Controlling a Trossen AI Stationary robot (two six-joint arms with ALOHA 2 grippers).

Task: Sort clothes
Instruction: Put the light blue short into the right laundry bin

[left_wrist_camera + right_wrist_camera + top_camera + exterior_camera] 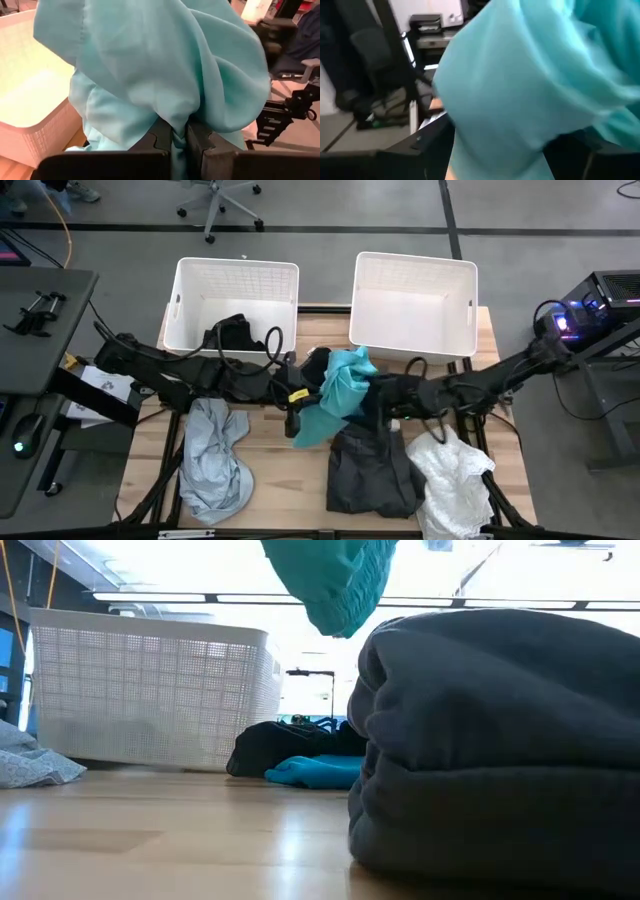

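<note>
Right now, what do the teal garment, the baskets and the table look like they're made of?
Teal garment: thin smooth woven cloth, judging by its soft draping folds. Baskets: white rigid plastic, probably moulded, with lattice walls. Table: pale wood, grain showing, with a slight sheen.

My high camera looks straight down on the whole desk (270,470). My low one sits at desk level, facing twelve o'clock. Both wrist cameras sit close against the teal garment (165,70), shared by all views.
</note>
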